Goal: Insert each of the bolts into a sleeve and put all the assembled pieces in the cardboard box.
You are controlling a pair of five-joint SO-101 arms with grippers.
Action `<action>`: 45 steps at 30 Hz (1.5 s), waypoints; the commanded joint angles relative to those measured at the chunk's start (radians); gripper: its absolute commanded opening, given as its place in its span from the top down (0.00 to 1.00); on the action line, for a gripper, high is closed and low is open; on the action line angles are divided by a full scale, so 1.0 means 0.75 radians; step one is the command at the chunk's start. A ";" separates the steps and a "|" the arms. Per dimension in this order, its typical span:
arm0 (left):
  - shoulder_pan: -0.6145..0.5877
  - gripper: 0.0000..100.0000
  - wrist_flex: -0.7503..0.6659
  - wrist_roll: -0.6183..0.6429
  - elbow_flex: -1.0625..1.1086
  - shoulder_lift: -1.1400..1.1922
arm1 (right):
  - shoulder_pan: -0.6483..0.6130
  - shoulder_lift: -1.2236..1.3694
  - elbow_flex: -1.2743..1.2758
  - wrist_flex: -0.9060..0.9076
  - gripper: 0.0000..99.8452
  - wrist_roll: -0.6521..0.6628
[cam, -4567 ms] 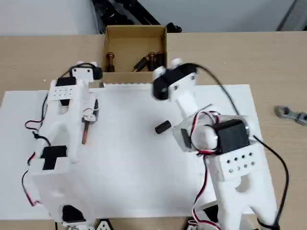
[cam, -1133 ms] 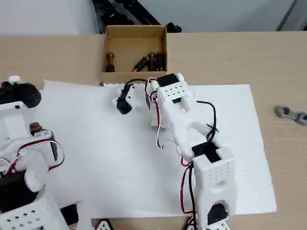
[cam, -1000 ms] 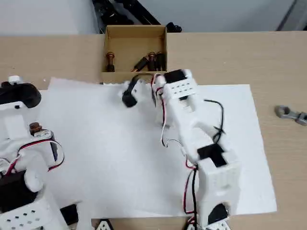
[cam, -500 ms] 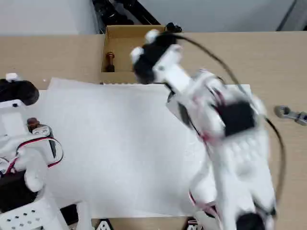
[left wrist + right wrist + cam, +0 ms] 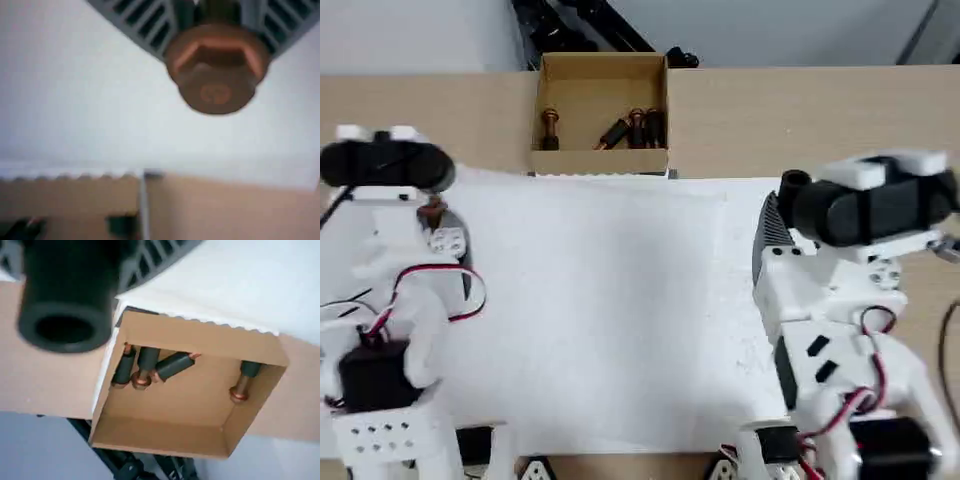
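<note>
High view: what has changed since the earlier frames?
The black cylindrical sleeve, earlier lying on the white paper sheet, is now in the right gripper, which pulled back to the right. The left gripper, keeping its copper bolt, withdrew leftward. The cardboard box and its four pieces stayed put.

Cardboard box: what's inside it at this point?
Inside the cardboard box lie four assembled pieces, bolts in black sleeves: one alone by one side wall, three bunched by the opposite wall. The sleeves cover the bolt shanks; only copper heads and tips show.
</note>
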 commanded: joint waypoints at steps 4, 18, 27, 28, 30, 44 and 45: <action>0.110 0.99 -0.231 0.031 -0.003 -0.023 | -0.054 -0.308 0.624 -0.605 1.00 -0.006; 0.274 0.99 -0.460 0.325 0.044 -0.025 | -0.402 -0.347 1.207 -0.997 1.00 0.080; 0.262 0.99 -0.468 0.325 0.069 -0.025 | -0.441 -0.349 1.303 -0.999 1.00 0.086; 0.264 0.99 -0.468 0.325 0.071 -0.025 | -0.463 -0.349 1.322 -1.016 1.00 0.086; 0.280 0.99 -0.468 0.325 0.071 -0.025 | -0.523 -0.349 1.371 -1.079 1.00 0.082; 0.559 1.00 -0.462 0.338 0.128 -0.027 | -0.787 -0.347 1.381 -1.200 1.00 0.086; 0.565 1.00 -0.462 0.360 0.130 -0.027 | -0.791 -0.347 1.377 -1.194 1.00 0.086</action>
